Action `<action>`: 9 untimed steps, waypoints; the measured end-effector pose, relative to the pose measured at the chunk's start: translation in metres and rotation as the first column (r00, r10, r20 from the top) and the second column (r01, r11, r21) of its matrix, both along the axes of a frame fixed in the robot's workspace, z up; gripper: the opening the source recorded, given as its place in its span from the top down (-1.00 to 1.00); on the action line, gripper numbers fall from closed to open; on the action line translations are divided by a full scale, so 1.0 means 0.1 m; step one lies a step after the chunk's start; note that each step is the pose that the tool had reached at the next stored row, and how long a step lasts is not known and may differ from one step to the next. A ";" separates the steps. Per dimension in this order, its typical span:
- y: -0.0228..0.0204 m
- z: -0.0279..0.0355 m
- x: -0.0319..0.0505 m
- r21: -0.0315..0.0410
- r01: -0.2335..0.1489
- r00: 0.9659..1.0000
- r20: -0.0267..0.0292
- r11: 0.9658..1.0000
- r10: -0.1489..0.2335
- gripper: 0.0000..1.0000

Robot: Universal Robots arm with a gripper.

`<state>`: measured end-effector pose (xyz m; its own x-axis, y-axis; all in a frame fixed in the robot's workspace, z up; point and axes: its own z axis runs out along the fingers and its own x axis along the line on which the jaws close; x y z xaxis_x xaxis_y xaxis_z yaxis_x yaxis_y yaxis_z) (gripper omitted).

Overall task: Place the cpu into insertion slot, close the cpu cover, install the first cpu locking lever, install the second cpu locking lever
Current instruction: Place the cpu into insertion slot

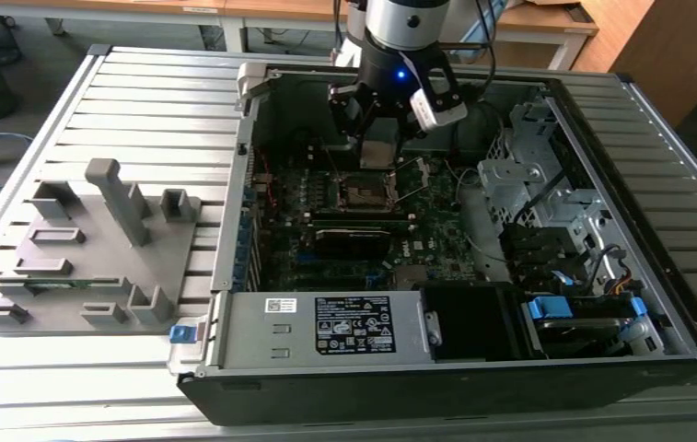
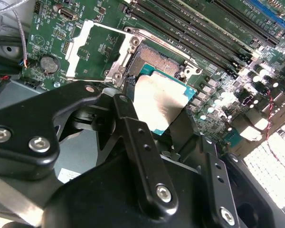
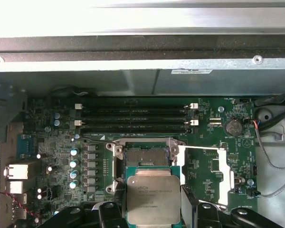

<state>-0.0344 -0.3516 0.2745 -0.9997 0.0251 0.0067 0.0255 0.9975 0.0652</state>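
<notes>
Exterior view's left to right: grey fixture block (image 1: 90, 244) on the slatted counter (image 1: 139, 101), then the open computer case (image 1: 447, 391) with the pincer (image 1: 379, 138) down inside it. Pincer is narrowed onto the cpu (image 3: 153, 199), a finger (image 3: 115, 210) on each opposite edge, chip held flat. The chip hangs just off one edge of the bare insertion slot (image 3: 145, 161), not seated; cpu cover (image 3: 202, 149) lies flipped open beside the slot.

The bench (image 1: 139, 101) is a silver surface of parallel ribbed slats. In the exterior view, an open computer case (image 1: 447, 391) lies on it, from the middle toward three o'clock. At about eight o'clock, just beside the case, sits a grey fixture plate (image 1: 102, 262) with upright holders.
</notes>
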 end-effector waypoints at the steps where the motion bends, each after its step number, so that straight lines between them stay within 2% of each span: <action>1: 0.000 -0.012 0.000 -0.001 0.000 1.000 0.000 1.000 0.000 -0.08; 9: 0.000 -0.107 -0.038 -0.014 0.000 1.000 0.000 1.000 0.000 -0.08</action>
<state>-0.0382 -0.3516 0.2638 -0.9997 0.0253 0.0059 0.0255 0.9983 0.0516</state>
